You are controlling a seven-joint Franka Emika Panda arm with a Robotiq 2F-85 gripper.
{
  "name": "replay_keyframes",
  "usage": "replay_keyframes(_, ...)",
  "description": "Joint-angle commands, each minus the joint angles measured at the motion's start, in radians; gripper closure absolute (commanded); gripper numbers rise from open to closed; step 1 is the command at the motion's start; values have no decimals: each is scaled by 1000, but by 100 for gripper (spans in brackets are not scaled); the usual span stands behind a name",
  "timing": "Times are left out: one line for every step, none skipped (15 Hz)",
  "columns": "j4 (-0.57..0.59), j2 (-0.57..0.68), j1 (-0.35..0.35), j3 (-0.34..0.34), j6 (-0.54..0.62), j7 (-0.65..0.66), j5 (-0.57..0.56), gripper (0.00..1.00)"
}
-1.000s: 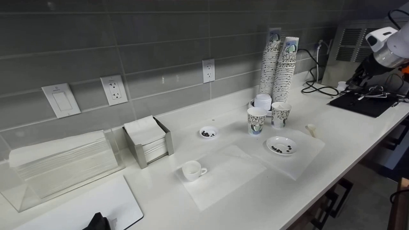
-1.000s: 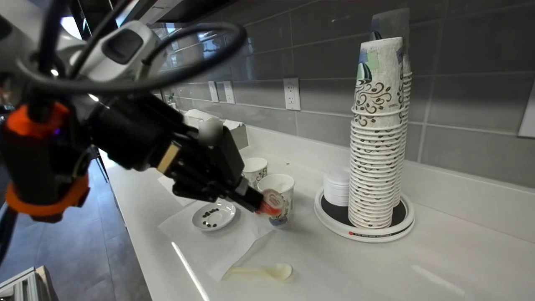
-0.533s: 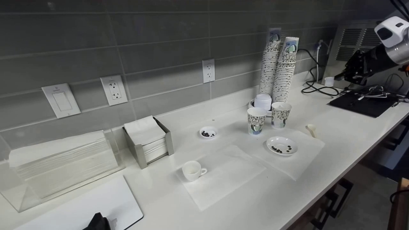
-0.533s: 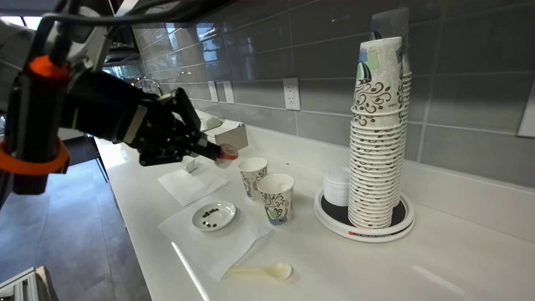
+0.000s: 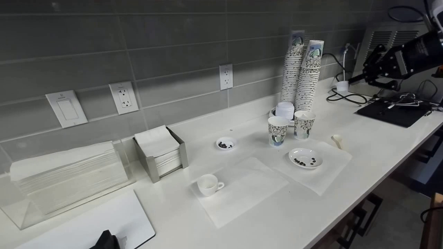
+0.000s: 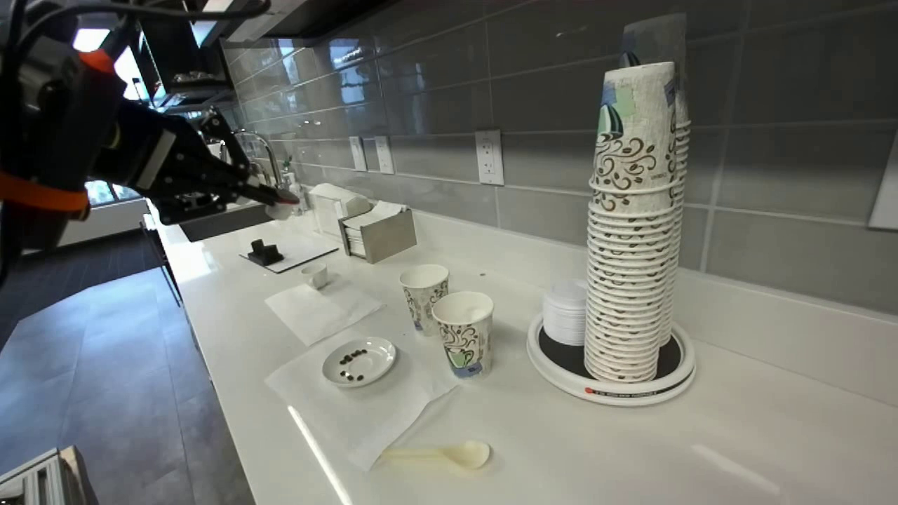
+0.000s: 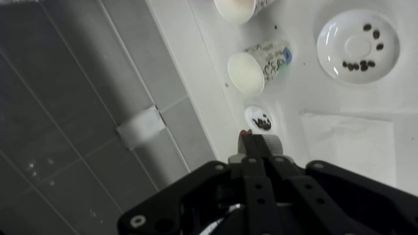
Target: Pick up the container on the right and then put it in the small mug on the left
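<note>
My gripper (image 5: 352,80) is shut on the container (image 5: 342,87) and holds it in the air above the counter. In an exterior view the gripper (image 6: 271,194) is at the left, with the pale container (image 6: 280,210) at its tips, its reddish face up. In the wrist view the closed fingers (image 7: 250,145) pinch it; its ribbed side (image 7: 274,144) shows beside them. They hide its middle. The small white mug (image 5: 207,186) stands upright on a paper sheet, apart from the gripper, also seen in an exterior view (image 6: 317,276). The mug is out of the wrist view.
Two patterned paper cups (image 5: 277,131) stand near tall cup stacks (image 5: 308,86). A saucer (image 5: 305,154) with beans, a small dish (image 5: 225,139) with beans and a spoon (image 5: 337,140) lie on the counter. A napkin holder (image 5: 184,152) stands behind the mug, against the tiled wall (image 5: 173,41).
My gripper has moved up and left in both exterior views, carrying the container away from in front of a paper cup in one of them. The container's reddish face has turned upward. The mug has not moved.
</note>
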Motion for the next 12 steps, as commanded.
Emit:
replay_keyframes(0, -100, 170, 30, 34, 50, -2, 100)
replay_keyframes(0, -131, 264, 20, 12, 109, -27, 100)
replay_keyframes(0, -69, 155, 15, 17, 29, 2, 99)
replay_keyframes(0, -87, 213, 17, 16, 53, 2, 99)
replay_keyframes(0, -98, 249, 17, 14, 67, 1, 99)
replay_keyframes(0, -103, 265, 17, 14, 73, 1, 99)
replay_keyframes(0, -106, 267, 17, 14, 74, 1, 99)
replay_keyframes(0, -106, 266, 16, 14, 74, 1, 99)
replay_keyframes(0, -107, 266, 16, 14, 74, 1, 99)
replay_keyframes(0, -107, 266, 15, 14, 74, 1, 99)
replay_keyframes(0, -107, 266, 15, 14, 74, 1, 99)
replay_keyframes(0, -107, 266, 15, 14, 74, 1, 99)
